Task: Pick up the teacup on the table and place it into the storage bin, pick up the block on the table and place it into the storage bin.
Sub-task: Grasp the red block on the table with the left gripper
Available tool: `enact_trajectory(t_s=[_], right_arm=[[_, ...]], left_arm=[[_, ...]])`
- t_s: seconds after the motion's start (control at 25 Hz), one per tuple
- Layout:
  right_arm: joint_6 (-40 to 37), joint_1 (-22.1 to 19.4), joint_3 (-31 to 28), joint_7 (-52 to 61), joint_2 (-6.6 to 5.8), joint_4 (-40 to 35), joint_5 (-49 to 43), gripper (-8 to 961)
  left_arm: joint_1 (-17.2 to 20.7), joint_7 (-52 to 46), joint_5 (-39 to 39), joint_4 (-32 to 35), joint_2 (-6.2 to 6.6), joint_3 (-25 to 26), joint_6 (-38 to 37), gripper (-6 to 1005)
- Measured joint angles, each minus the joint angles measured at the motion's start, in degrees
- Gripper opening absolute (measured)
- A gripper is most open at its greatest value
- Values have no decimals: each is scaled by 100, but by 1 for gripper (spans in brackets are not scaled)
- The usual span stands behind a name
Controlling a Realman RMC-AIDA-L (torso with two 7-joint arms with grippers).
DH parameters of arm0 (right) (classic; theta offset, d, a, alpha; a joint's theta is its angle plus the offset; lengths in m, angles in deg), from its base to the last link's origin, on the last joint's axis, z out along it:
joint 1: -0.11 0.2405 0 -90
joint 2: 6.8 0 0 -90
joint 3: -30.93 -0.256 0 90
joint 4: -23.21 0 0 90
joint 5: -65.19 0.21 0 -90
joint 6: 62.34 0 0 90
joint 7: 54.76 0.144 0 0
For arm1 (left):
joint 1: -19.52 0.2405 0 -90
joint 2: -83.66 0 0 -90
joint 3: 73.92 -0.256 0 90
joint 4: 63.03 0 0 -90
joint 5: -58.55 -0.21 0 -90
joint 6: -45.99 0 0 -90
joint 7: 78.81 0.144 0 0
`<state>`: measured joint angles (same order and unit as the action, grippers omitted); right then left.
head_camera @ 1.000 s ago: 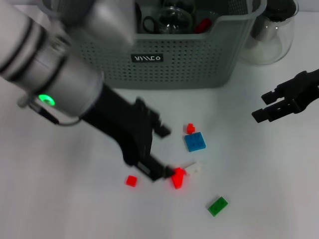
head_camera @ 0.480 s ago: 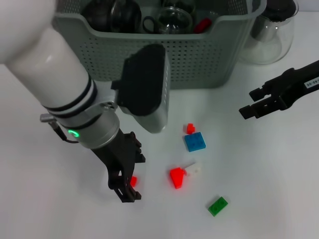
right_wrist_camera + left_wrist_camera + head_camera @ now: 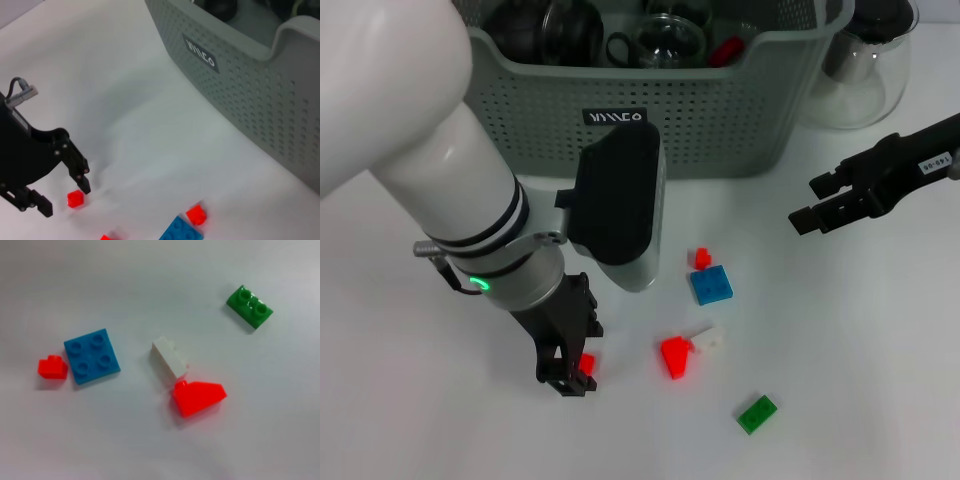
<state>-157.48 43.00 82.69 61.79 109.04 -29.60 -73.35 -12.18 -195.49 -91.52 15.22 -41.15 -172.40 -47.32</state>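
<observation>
My left gripper (image 3: 572,365) hangs low over the near-left table, open, its fingers straddling a small red block (image 3: 585,362). The right wrist view shows that block (image 3: 75,199) between the left gripper's (image 3: 64,199) two black fingers. To the right lie a red wedge block (image 3: 675,356), a white block (image 3: 708,340), a blue plate (image 3: 711,286), a tiny red block (image 3: 701,258) and a green block (image 3: 757,413). The storage bin (image 3: 660,125) stands at the back with a glass teacup (image 3: 670,40) inside. My right gripper (image 3: 815,203) hovers open at the right, holding nothing.
A clear glass pot (image 3: 865,70) with a dark lid stands right of the bin. The left wrist view shows the blue plate (image 3: 92,362), white block (image 3: 170,357), red wedge (image 3: 199,397) and green block (image 3: 250,306) on the white table.
My left gripper swung from the red wedge leftward to the small red block and now straddles it. The right gripper drifted slightly left.
</observation>
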Motion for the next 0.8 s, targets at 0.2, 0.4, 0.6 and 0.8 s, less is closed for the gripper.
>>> enact_trajectory(t_s=[0.2, 0.4, 0.6, 0.8], right_arm=[[33, 0, -20, -30, 0, 39, 3, 733], [43, 0, -51, -49, 0, 67, 4, 732], [69, 0, -53, -58, 0, 116, 3, 731], [89, 0, -53, -62, 0, 130, 4, 731]], left_arm=[[35, -63, -52, -6, 0, -155, 129, 577], [84, -83, -192, -23, 0, -333, 317, 507], [96, -98, -273, -78, 0, -377, 395, 432], [117, -100, -277, -76, 0, -394, 396, 408]])
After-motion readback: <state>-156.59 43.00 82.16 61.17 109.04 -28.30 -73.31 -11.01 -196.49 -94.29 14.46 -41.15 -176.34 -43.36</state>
